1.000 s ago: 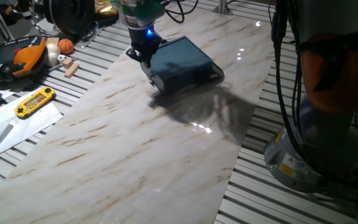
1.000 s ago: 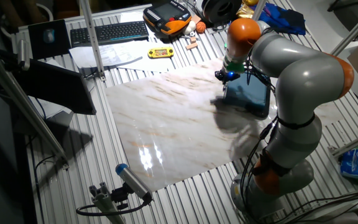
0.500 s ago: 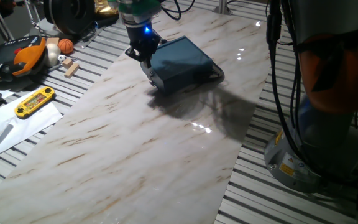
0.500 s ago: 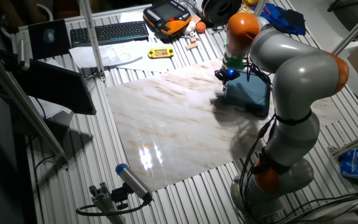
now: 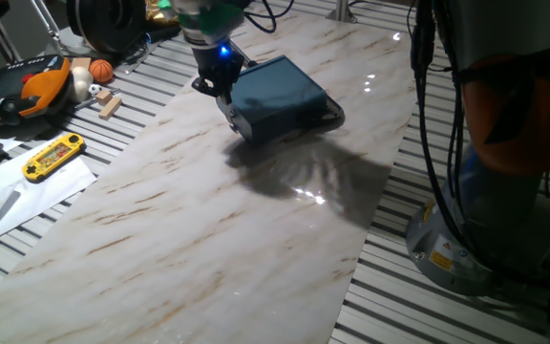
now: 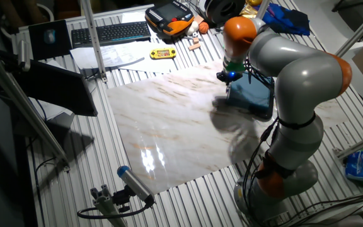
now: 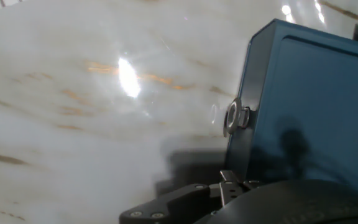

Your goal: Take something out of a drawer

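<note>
The flat dark blue box (image 5: 280, 94) lies on the marble board, also seen in the other fixed view (image 6: 252, 96). Its drawer (image 7: 257, 81) looks pushed in, with the small metal knob (image 7: 232, 117) on its front. My gripper (image 5: 222, 96) hangs just in front of that knob end, close to the box (image 6: 227, 80). In the hand view only a dark finger part (image 7: 166, 205) shows at the bottom edge, below the knob. The jaws are shut. The small packet is hidden.
A yellow handheld game (image 5: 53, 156) lies on paper left of the board. A wooden block (image 5: 110, 105), an orange ball (image 5: 100, 70) and an orange tool sit at the far left. A keyboard (image 6: 109, 33) lies beyond. The arm's base (image 5: 504, 191) stands to the right.
My gripper has stayed at the box's front end. The box and drawer have not moved.
</note>
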